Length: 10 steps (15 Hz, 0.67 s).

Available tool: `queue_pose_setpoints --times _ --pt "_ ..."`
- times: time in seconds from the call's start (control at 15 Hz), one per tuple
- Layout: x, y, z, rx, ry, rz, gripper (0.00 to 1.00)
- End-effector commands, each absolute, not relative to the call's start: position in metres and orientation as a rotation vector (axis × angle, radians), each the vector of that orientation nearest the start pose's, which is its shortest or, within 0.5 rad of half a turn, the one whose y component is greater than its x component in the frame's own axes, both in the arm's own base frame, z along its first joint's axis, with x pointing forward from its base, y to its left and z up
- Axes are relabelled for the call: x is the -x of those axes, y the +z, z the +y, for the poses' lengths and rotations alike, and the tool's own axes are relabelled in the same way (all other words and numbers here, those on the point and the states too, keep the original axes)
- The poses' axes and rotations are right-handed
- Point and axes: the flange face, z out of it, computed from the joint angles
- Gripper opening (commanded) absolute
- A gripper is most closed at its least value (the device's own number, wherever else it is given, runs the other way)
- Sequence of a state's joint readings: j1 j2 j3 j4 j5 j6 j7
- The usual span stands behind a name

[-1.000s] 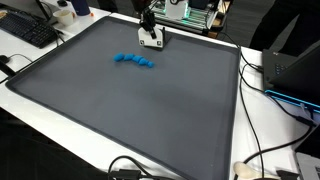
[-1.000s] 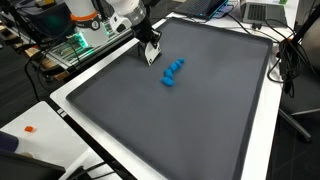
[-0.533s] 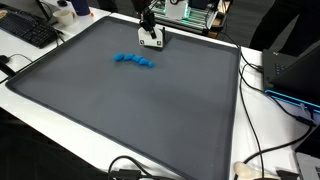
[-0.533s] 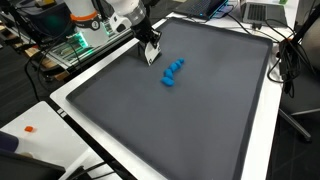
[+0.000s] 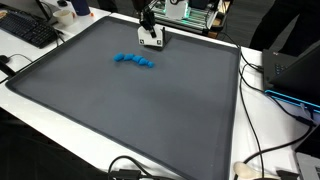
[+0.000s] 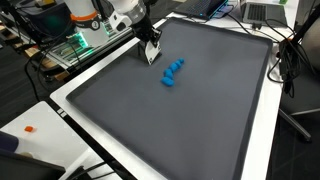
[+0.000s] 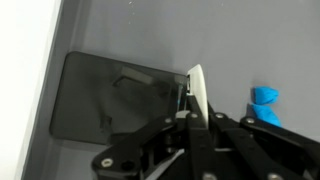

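1. White piece [image 7: 198, 90] stands on edge, clamped tight in the tool [image 7: 190, 115], low over the grey mat [image 5: 130, 110] near its edge.
2. Blue toy [image 5: 134, 60] lies on the mat nearby, apart from the tool.
3. Mat covers the white tabletop [image 5: 262, 130].

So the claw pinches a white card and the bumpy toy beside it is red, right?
No, the bumpy toy is blue, not red; both exterior views show it. The claw does pinch a white card, the toy beside it.
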<state>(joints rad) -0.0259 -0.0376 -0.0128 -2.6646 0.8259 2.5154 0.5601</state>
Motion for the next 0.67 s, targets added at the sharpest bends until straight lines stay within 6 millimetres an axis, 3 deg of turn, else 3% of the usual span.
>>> queue_pose_setpoints --times 0.0,0.6 --pt "-0.397 0.242 -0.023 2.181 0.351 1.651 0.01" --pt "-0.400 0.230 -0.023 2.168 0.350 1.668 0.01"
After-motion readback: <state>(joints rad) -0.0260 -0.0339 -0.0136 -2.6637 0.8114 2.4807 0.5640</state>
